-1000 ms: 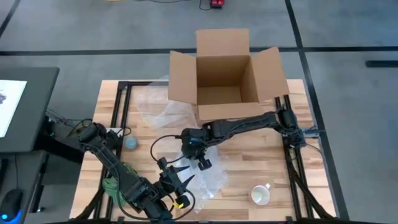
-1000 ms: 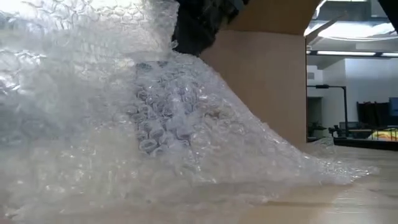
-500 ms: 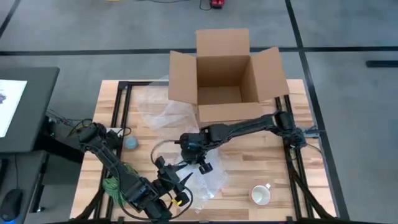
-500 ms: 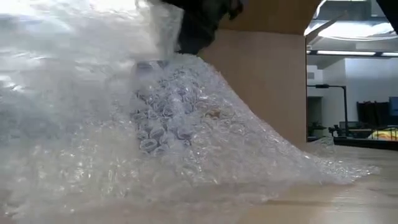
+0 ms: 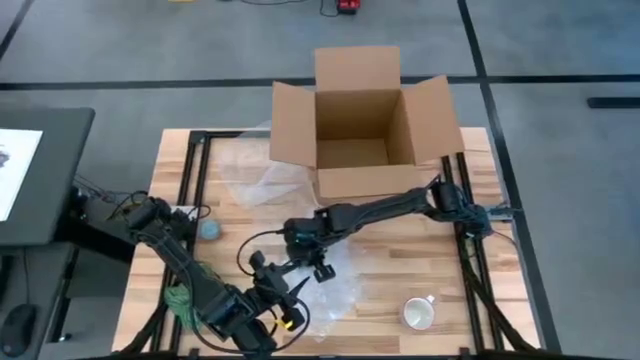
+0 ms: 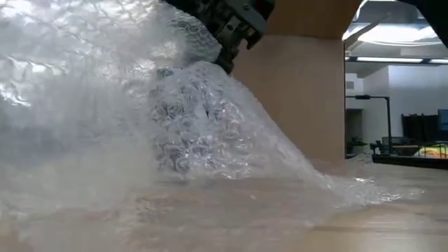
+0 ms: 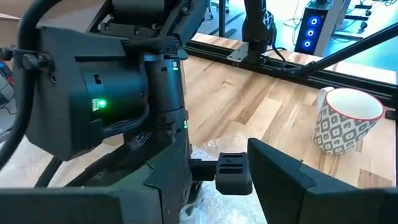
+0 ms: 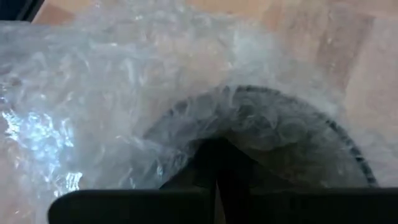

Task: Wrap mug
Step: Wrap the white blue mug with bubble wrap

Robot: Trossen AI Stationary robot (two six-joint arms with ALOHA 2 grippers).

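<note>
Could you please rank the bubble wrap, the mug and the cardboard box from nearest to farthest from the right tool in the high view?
1. Bubble wrap, pinched in the right tool.
2. Mug, at the table's front right.
3. Cardboard box, at the back edge.

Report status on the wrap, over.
Right gripper shut on bubble wrap, lifting it mid-table. Left gripper open beside it. Mug unwrapped, standing apart near the front edge. Box behind.

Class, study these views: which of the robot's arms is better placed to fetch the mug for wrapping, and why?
Probably the left. The right gripper is shut on the bubble wrap, pulling it. The left gripper is open and empty, though the mug stands on the right arm's side.
</note>
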